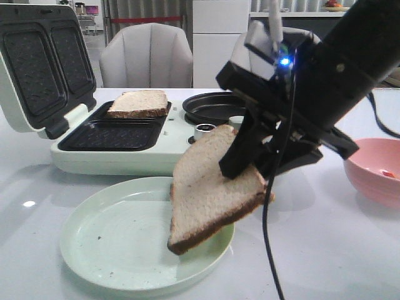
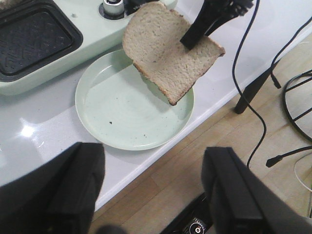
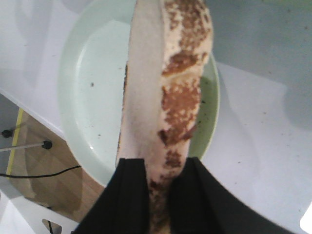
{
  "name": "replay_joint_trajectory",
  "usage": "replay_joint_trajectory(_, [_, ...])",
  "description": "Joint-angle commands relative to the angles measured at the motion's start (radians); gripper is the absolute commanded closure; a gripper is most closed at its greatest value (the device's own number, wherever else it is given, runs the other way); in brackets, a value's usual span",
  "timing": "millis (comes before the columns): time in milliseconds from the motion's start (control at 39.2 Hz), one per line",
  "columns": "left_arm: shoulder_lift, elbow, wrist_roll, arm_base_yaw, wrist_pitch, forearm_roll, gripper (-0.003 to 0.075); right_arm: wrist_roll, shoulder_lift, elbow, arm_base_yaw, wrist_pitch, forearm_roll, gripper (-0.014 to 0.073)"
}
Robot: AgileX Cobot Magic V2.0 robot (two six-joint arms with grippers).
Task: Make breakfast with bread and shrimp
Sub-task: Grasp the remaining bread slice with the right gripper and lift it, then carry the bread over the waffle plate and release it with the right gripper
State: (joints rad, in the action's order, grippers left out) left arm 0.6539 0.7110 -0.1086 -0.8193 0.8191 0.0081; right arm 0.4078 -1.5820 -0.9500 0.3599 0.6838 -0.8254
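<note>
Bread slice (image 1: 209, 187) hangs tilted over green plate (image 1: 112, 250), pinched in my right gripper (image 1: 247, 164); other slice (image 1: 139, 103) already in sandwich maker (image 1: 112, 147); left gripper (image 2: 151, 190) wide, holds nothing; shrimp (image 1: 389, 174), I think, in pink bowl (image 1: 369, 178); still to do.

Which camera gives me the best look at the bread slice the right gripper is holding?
The left wrist view: the held bread slice shows its whole face, tilted above the pale green plate, pinched by the right gripper. The front view shows it too, partly covered by the gripper. The right wrist view shows it only edge-on, mostly crust.
</note>
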Motion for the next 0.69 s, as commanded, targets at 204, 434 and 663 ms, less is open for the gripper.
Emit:
replay_joint_trajectory(204, [0.000, 0.027, 0.002, -0.006, -0.072, 0.003, 0.0231, 0.022, 0.091, -0.143, 0.007, -0.084, -0.103, 0.0519])
replay_joint_trajectory(434, [0.000, 0.027, 0.002, -0.006, -0.072, 0.003, 0.0231, 0.051, -0.023, -0.247, 0.049, -0.211, -0.212, 0.0519])
replay_joint_trajectory(663, [0.000, 0.027, 0.002, -0.006, -0.072, 0.003, 0.0230, 0.056, -0.207, -0.433, 0.083, -0.230, -0.275, 0.0519])
